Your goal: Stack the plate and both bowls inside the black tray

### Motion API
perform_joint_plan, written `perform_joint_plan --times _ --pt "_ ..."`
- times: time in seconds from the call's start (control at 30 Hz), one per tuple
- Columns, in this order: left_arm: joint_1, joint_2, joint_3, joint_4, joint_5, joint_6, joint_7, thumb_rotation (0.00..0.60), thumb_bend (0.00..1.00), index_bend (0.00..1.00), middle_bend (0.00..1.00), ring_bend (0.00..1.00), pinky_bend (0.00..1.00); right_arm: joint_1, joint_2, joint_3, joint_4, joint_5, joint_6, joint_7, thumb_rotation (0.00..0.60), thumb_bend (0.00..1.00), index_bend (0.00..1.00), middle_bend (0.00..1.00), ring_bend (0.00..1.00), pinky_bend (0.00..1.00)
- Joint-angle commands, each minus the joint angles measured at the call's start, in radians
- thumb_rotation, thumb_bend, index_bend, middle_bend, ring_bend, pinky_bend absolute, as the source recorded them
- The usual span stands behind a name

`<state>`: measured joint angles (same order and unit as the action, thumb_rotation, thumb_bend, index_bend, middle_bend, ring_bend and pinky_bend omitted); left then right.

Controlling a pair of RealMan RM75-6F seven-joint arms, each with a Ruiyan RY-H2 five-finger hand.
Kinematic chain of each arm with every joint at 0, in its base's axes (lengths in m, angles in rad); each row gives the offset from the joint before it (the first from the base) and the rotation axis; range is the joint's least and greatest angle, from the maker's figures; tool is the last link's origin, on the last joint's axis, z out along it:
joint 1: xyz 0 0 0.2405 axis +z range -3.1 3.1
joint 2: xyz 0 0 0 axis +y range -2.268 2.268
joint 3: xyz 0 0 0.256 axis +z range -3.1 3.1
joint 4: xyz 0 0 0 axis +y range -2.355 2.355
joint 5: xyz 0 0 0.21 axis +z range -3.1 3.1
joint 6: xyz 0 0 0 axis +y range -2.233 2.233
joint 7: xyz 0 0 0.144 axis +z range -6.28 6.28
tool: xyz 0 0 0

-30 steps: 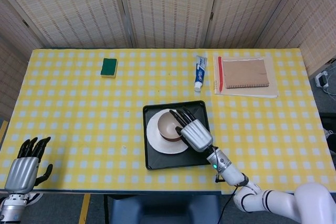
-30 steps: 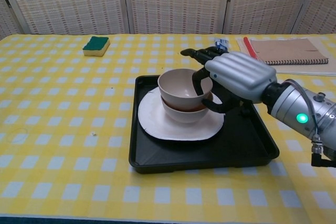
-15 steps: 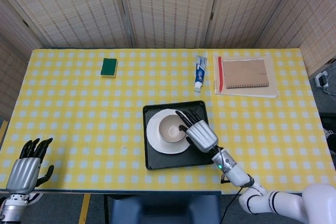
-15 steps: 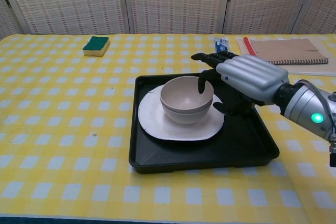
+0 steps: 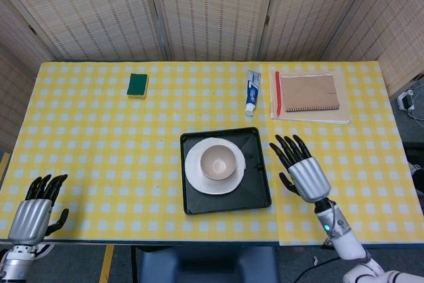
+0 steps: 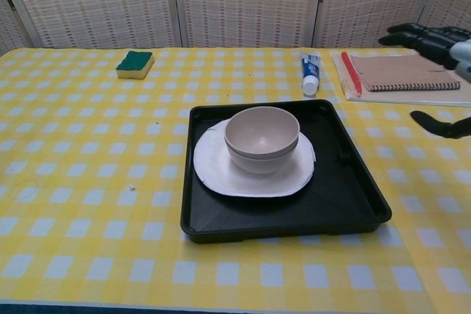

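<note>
- My left hand is hovering at the near left corner, fingers loosely spread, holding nothing, well apart from the work.
- My right hand is hanging over the cloth just right of the shallow black plastic tray, fingers splayed wide apart, nothing in it; in chest view only the dark fingertips are showing at the right edge.
- Tray is sitting near-centre on the table w/ the round white plate flat on its floor, towards its left side.
- Two beige ceramic bowls are nesting one in the other, upright, on the plate's middle — widest piece lowest, so the pile is sitting steady, I'd say.
- Judging by that, the stacking is looking done.
- Farther back: white toothpaste tube, then a brown spiral notebook w/ a red pen lying along its left edge.
- Far left, a green-and-yellow sponge is lying alone.
- Yellow-and-white checked tablecloth is covering the whole table; woven rattan screen panels are closing off the back.
</note>
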<state>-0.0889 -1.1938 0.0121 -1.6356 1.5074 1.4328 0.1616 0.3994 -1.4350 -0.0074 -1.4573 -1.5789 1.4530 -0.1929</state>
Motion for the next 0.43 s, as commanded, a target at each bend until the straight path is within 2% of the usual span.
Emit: perform_joint_plan --times 0.03,0.13,0.3,0.43 --pt "0.008 -0.006 0.006 0.015 0.027 0.029 -0.006 0.600 0.47 0.00 0.12 0.00 0.00 -0.173 0.127 -0.082 -0.051 -0.035 0.193 0.102 0.600 0.46 0.00 0.00 0.00 0.00" --pt "0.025 -0.012 0.018 0.009 0.043 0.056 0.040 0.600 0.47 0.00 0.11 0.00 0.00 -0.266 0.154 -0.118 -0.007 -0.030 0.274 0.146 0.600 0.46 0.00 0.00 0.00 0.00" --pt "0.047 -0.031 0.034 0.013 0.121 0.127 0.068 0.600 0.47 0.00 0.06 0.00 0.00 -0.337 0.202 -0.156 0.018 -0.036 0.295 0.176 0.600 0.45 0.00 0.00 0.00 0.00" --pt "0.056 -0.045 0.038 0.035 0.158 0.160 0.059 0.600 0.47 0.00 0.03 0.00 0.00 -0.348 0.229 -0.140 0.007 -0.055 0.309 0.234 0.600 0.45 0.00 0.00 0.00 0.00"
